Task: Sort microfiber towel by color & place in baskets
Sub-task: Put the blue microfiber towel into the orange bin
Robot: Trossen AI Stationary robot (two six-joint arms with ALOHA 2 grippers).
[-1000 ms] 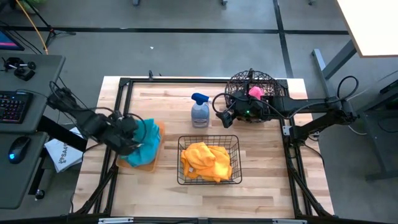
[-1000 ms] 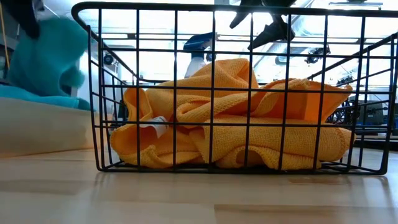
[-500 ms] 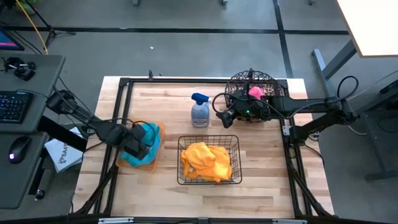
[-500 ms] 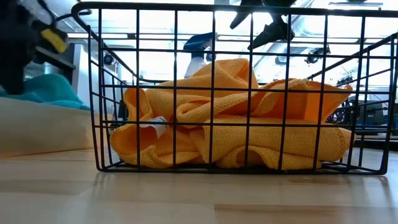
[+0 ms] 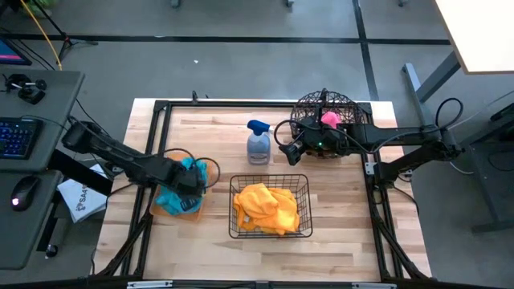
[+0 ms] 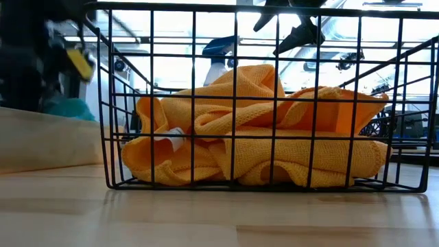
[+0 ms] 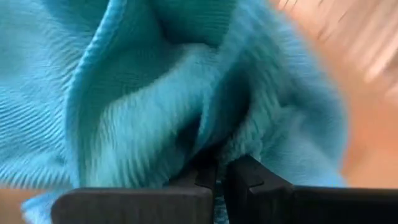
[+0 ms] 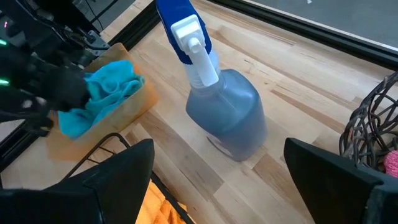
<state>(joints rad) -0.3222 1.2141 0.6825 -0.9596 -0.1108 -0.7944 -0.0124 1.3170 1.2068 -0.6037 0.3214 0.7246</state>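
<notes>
teal-blue microfiber towel (image 5: 178, 189) lies bunched in the flat translucent orange tray (image 5: 195, 210) nr the desk's left edge, w/ the left gripper (image 5: 189, 186) down on it, fingers (image 7: 249, 180) nearly together w/ a fold of the cloth pinched betw them. orange microfiber towels (image 5: 267, 205) fill the black rectangular wire basket (image 5: 270, 234) at the front-centre edge; a pink cloth (image 5: 329, 119) sits in the dark round wire basket (image 5: 303, 108) nr the back-right corner. right gripper (image 5: 283, 150) hovers spread wide just beside the grey spray bottle w/ blue trigger (image 5: 258, 144), holding nothing.
</notes>
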